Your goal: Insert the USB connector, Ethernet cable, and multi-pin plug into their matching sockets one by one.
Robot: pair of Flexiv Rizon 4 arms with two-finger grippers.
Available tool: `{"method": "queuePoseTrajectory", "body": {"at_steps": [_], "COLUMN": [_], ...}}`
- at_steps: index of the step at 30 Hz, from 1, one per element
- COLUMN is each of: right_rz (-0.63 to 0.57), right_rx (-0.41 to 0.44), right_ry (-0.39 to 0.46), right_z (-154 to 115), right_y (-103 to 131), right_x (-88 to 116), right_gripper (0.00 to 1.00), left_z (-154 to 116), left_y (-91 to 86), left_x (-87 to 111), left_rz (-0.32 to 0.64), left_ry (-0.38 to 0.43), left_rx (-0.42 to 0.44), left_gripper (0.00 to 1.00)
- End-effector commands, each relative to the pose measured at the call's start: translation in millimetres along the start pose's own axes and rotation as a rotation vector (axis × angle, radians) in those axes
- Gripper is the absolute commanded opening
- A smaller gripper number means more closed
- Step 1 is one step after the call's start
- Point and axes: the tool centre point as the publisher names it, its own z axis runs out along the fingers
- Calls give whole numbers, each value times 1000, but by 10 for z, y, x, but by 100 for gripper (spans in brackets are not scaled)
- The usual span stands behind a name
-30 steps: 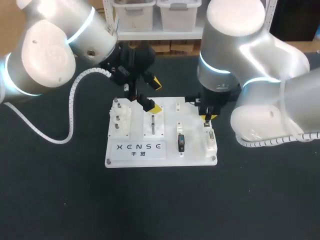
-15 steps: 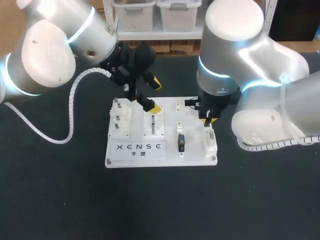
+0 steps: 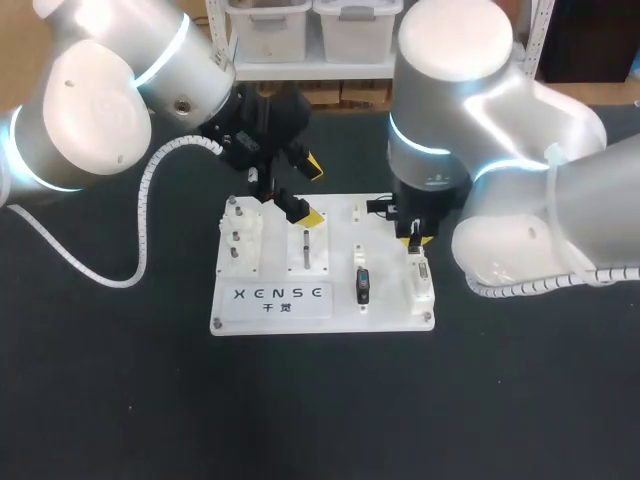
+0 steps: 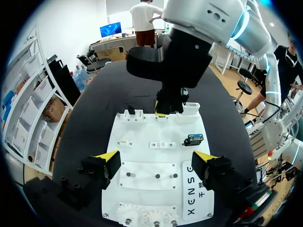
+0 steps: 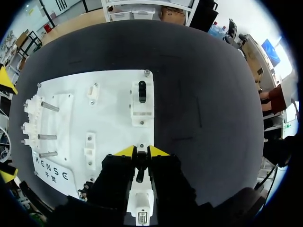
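Our right jaws are clenched on a small dark connector (image 5: 140,168), with a yellow tip (image 5: 124,151) on each side of it; which of the plugs it is we cannot tell. They stand over the far right part of the white board (image 3: 340,255), just at the far end of a white socket block (image 3: 422,282). Left of this block a dark plug (image 3: 362,285) lies in a white holder. Our left jaws are released and hover above the far side of the board. The board lies on the black tabletop (image 3: 320,400).
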Motion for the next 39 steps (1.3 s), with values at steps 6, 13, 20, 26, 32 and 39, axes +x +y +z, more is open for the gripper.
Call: {"method": "queuePoseTrajectory", "body": {"at_steps": [6,13,20,26,32,39], "right_rz": [29,23,-22,-51,-65,-89], "right_rx": [-23,-58,-89,-108,-122,-106], "right_ry": [-95,-125,-67,-11,26,59], "right_z": [-285,-578,-715,-719,-610,-453], "right_y": [-33,159,415,554,641,702], "right_x": [-100,-85,118,347,508,649], "right_gripper": [100,100,100,100,100,100], "left_z": [3,3,3,3,3,3], "left_y": [12,12,12,12,12,12], "left_x": [-6,-6,-6,-6,-6,-6], "left_rz": [0,0,0,0,0,0], "left_ry": [4,4,4,4,4,4], "left_rx": [2,2,2,2,2,2], "left_gripper": [100,100,100,100,100,100]}}
